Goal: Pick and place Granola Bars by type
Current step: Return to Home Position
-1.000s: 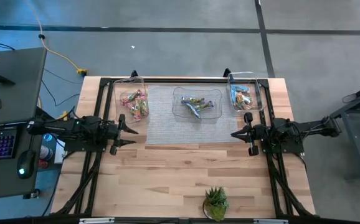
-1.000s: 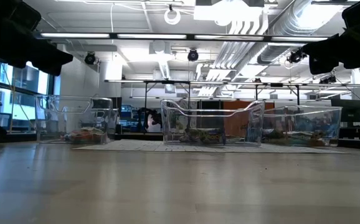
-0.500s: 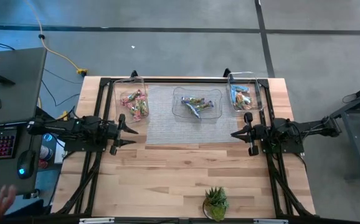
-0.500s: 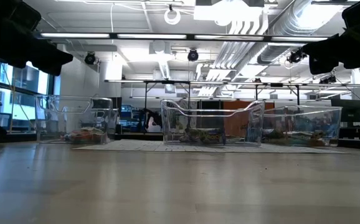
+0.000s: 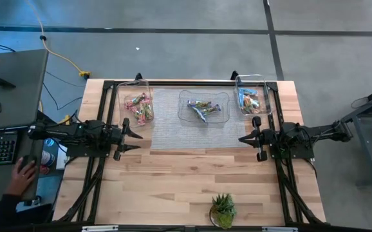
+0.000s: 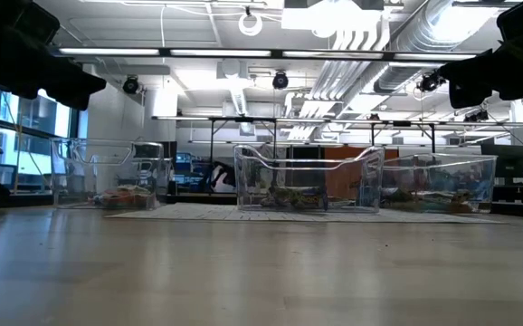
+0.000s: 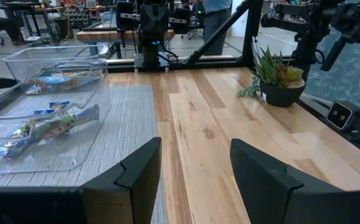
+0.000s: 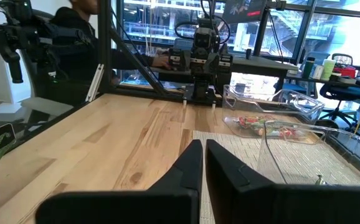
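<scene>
one light wooden tabletop (image 5: 186, 174) carries a grey woven mat (image 5: 173, 136) at its far half. two dark arms lie low at the tabletop's side edges and point inward at each other, well apart. three clear plastic bins stand in a row along the far side: left clear bin (image 5: 120, 106) just beside the mat's left edge, middle clear bin (image 5: 185, 115) on the mat, right clear bin (image 5: 270, 96) just beside the mat's right edge. left gripper (image 5: 138, 140) hangs near the left clear bin, its fingers (image 7: 136, 171) spread apart with nothing between them. right gripper (image 5: 242, 139) hangs near the right clear bin, its fingers (image 8: 189, 163) all but pressed together on nothing. small green potted plant (image 5: 223, 211) stands at the near edge, well apart from the bins. granola bars all sit inside the bins: green-and-red wrapped bars (image 5: 139, 107) in the left one, purple-blue wrapped bars (image 5: 203, 108) in the middle one, tan-orange wrapped bars (image 5: 248, 99) in the right one. person's hand (image 5: 24, 173) rests on a dark side desk (image 5: 12, 96) off the tabletop's left side.
</scene>
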